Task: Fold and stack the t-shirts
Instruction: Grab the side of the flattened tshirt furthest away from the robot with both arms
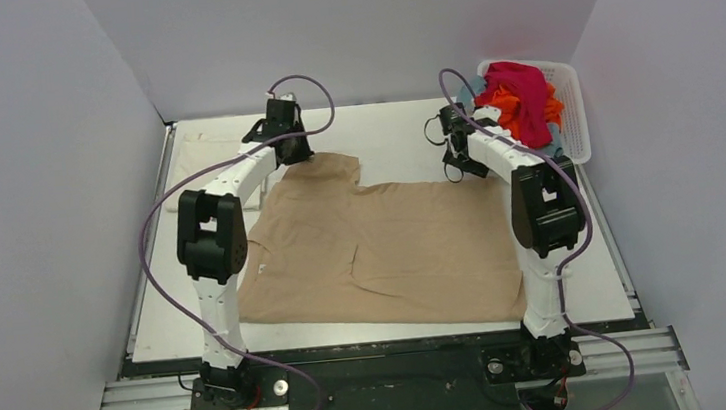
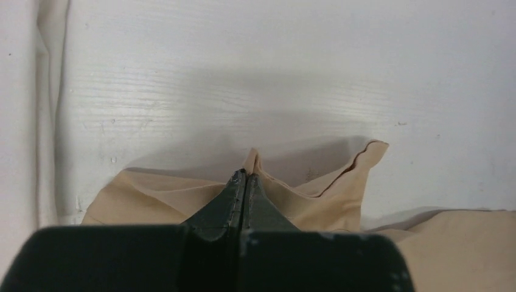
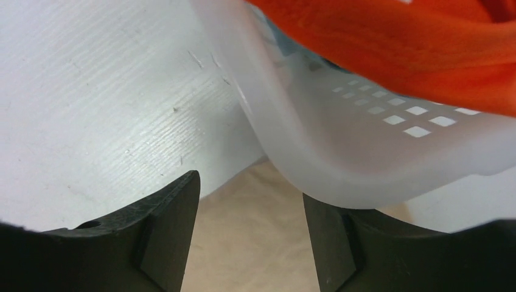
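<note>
Left gripper (image 2: pixel 244 176) pinching one tan t-shirt (image 1: pixel 413 240); one basket (image 3: pixel 365 152) near right gripper

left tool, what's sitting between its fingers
A raised fold of the tan t-shirt, pinched in the left tool; the left wrist view shows it.

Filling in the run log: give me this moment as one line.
left gripper: shut on tan t-shirt edge | right gripper: open, near basket
</note>
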